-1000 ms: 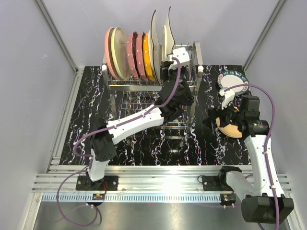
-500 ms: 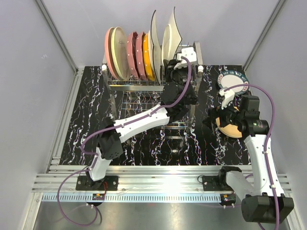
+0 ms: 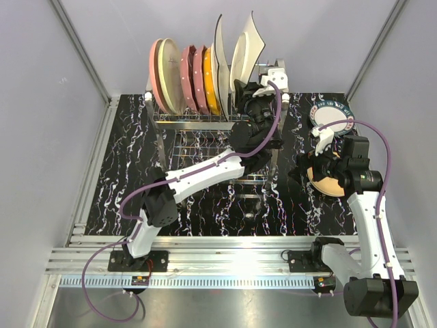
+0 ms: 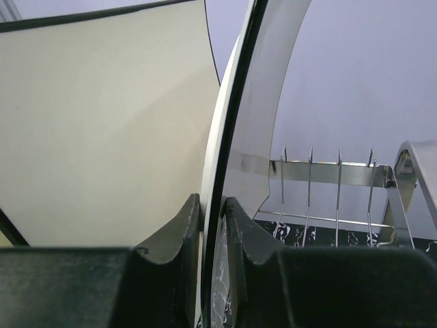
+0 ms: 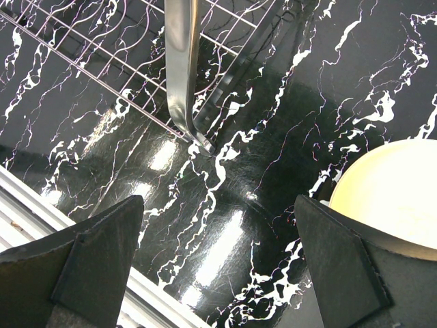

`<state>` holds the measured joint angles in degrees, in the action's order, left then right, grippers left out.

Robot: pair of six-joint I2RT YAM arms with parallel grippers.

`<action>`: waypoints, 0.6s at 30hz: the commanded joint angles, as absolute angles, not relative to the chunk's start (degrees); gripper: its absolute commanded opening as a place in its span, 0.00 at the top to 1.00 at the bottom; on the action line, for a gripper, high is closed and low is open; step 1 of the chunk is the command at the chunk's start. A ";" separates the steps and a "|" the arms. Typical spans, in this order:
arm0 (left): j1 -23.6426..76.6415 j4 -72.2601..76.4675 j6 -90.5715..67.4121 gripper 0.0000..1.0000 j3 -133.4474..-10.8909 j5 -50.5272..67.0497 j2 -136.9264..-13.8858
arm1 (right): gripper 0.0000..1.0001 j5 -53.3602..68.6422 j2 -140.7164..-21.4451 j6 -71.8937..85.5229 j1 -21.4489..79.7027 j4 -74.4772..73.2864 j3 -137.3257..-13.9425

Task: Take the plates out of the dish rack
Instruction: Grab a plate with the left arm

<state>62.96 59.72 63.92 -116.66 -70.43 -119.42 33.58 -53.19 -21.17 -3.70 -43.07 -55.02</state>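
My left jaws are clamped on the rim of a squarish white plate [image 4: 268, 82], one pad on each face. My right jaws stand wide apart and hold nothing, hanging low over the desk [image 3: 130, 164] to the right of the dish rack [image 3: 205, 124].

The dish rack sits at the back middle of the desk. The plates stand on edge in a row between the prongs of its top tier. From the rack's left end I count a pink plate [image 3: 156, 68], a cream plate [image 3: 171, 75], two maroon dotted plates [image 3: 194, 78] and an orange plate [image 3: 212, 89]. Then comes another squarish plate [image 3: 220, 55], and last the one I grip, at the rack's right end and leaning to the right. I cannot tell whether its lower edge has cleared the prongs.

To the right of the rack, two plates lie flat on the desk. The teal-rimmed plate [image 3: 332, 113] lies toward the back. The tan plate [image 3: 326, 184] lies nearer the front, just beside my right jaws.

I judge the job as early: two plates are out, one is in my grip, and about six more wait in the rack. What is left is to carry this plate to the right of the rack and then work leftward along the row.
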 commanded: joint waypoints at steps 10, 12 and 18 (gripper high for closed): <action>64.51 70.31 69.26 1.00 -121.20 -57.66 -117.77 | 0.00 33.05 -53.35 -21.09 -3.78 -41.31 -54.84; 64.77 70.58 69.78 1.00 -121.29 -56.52 -117.69 | 0.00 33.05 -53.35 -21.09 -3.78 -41.22 -54.76; 65.48 72.07 72.94 1.00 -122.52 -53.53 -118.74 | 0.00 33.13 -53.35 -21.18 -3.78 -41.31 -54.84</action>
<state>64.49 63.66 70.91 -117.86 -63.66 -119.77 33.54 -53.32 -21.17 -3.70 -43.07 -54.94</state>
